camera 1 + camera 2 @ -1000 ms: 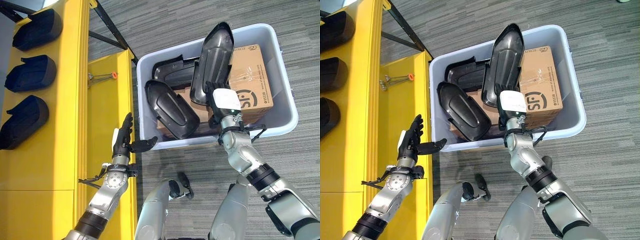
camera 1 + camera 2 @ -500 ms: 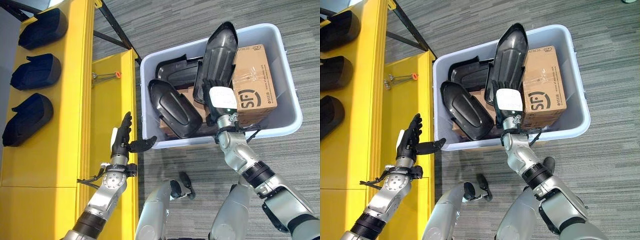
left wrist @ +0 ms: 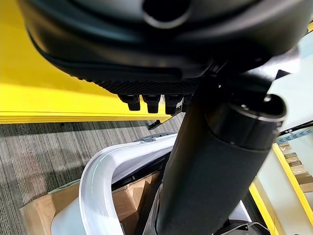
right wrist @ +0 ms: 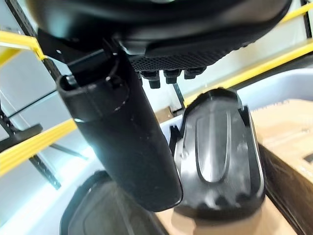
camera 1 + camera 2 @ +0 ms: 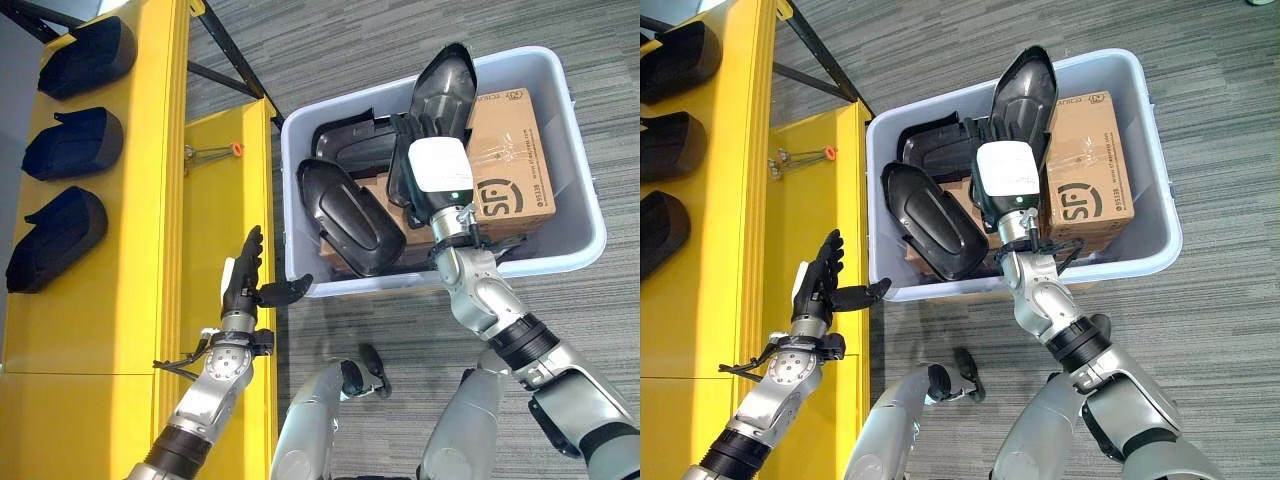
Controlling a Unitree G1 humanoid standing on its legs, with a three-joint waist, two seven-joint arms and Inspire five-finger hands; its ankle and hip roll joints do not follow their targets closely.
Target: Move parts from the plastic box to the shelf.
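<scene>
A grey plastic box (image 5: 585, 225) on the carpet holds several black moulded parts and a cardboard carton (image 5: 510, 165). One long part (image 5: 448, 85) leans upright against the carton; it also fills the space past the thumb in the right wrist view (image 4: 215, 147). Another part (image 5: 348, 215) lies at the box's front left, a third (image 5: 345, 145) behind it. My right hand (image 5: 438, 172) hovers over the long part's lower half, fingers straight, open, gripping nothing. My left hand (image 5: 243, 283) is open beside the yellow shelf (image 5: 130, 300), thumb pointing at the box rim.
Three black parts (image 5: 75, 140) sit in a row on the shelf's upper level at far left. A small tool with an orange tip (image 5: 210, 152) lies on the lower yellow level. Black shelf braces (image 5: 225, 55) run behind the box.
My right hand has moved up along the long leaning part, farther into the box. The left hand has stayed put. The camera shifted slightly at first.
</scene>
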